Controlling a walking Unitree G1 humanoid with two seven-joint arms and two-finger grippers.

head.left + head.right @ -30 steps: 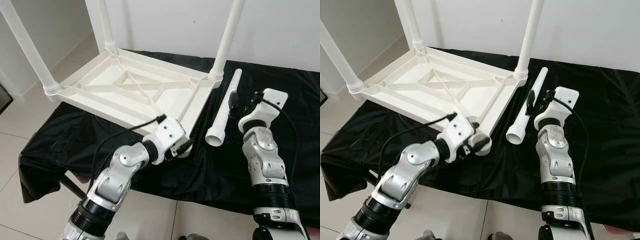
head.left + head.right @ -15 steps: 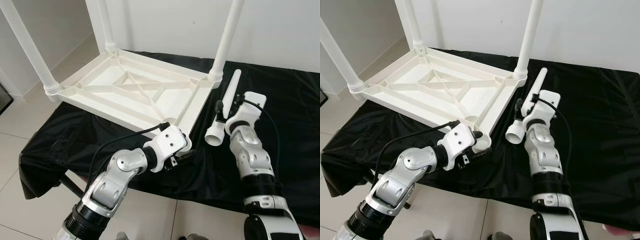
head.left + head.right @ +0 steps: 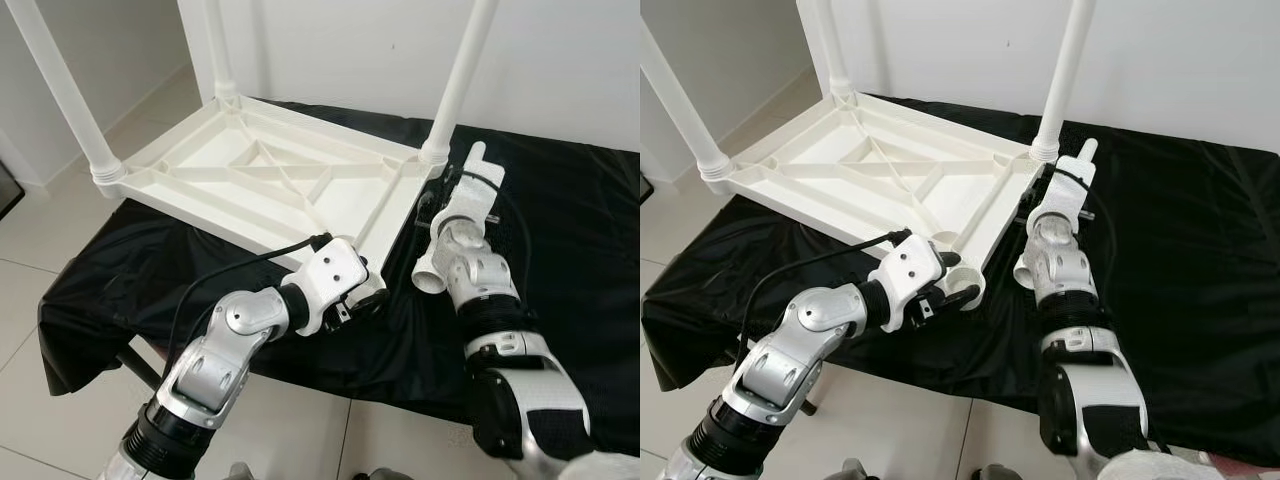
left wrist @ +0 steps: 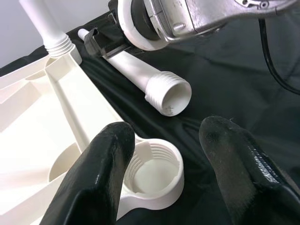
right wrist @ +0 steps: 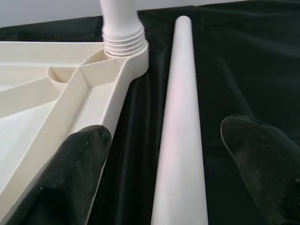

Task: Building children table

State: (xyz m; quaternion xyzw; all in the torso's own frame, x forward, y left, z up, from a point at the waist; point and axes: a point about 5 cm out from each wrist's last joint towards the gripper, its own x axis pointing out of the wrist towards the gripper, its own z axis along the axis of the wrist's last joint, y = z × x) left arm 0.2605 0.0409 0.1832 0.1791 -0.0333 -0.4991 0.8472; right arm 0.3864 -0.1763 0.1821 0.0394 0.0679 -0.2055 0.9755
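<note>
White plastic and black cloth make up the scene. Nearest, the left hand [image 4: 159, 173] hovers with its fingers [image 4: 101, 173] spread wide around the empty socket [image 4: 152, 176] at the near corner of the upturned tabletop [image 3: 270, 185]. They do not pinch it, and this reads as steadying that corner so the last leg can go in.

Just beside that corner, on the cloth-covered surface [image 3: 560, 200], lies the loose leg [image 5: 180, 126]. Its ribbed, hollow wide end [image 4: 168, 96] faces the robot and the empty socket, and its narrow rounded tip points away toward the wall. Its long axis runs near to far, roughly alongside the tabletop's right edge.

The right hand [image 5: 173, 159] is lowered over the middle of the leg with a finger [image 5: 258, 154] on each side, open and not yet touching it. That looks like the approach to a grasp.

Farther back, three legs already stand upright in their sockets, the closest being the back-right leg [image 3: 455, 80], right next to the loose leg's tip. The tabletop lies underside up so the sockets face upward.
</note>
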